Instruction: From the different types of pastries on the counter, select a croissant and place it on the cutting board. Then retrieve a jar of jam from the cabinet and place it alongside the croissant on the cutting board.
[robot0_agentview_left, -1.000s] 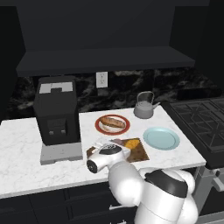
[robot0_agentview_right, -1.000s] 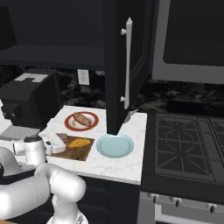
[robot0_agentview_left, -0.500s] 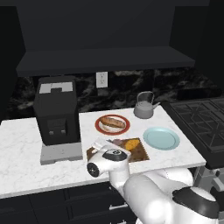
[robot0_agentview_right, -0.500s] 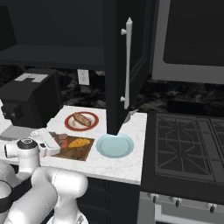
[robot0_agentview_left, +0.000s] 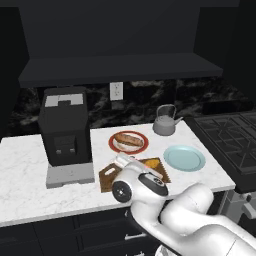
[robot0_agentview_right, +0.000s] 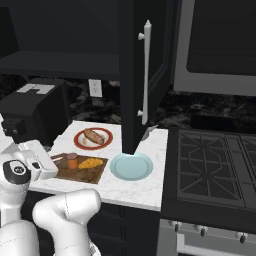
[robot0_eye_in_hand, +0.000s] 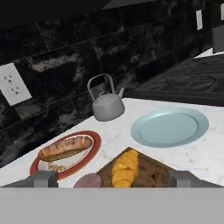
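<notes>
Two task items rest on the board (robot0_agentview_right: 82, 172): the croissant (robot0_agentview_right: 91, 163) and, touching it, the jar (robot0_agentview_right: 72, 160). Just above the board, the gripper (robot0_eye_in_hand: 113, 179) stands wide open, holding nothing. Risk: a careless retreat could clip and topple the jar.

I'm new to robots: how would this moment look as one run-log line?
gripper: open, above board | croissant: on cutting board | jar of jam: on board beside croissant

light: dim, even | cabinets near black | counter (robot0_agentview_left: 30, 165) bright | render soft, slightly blurred
</notes>
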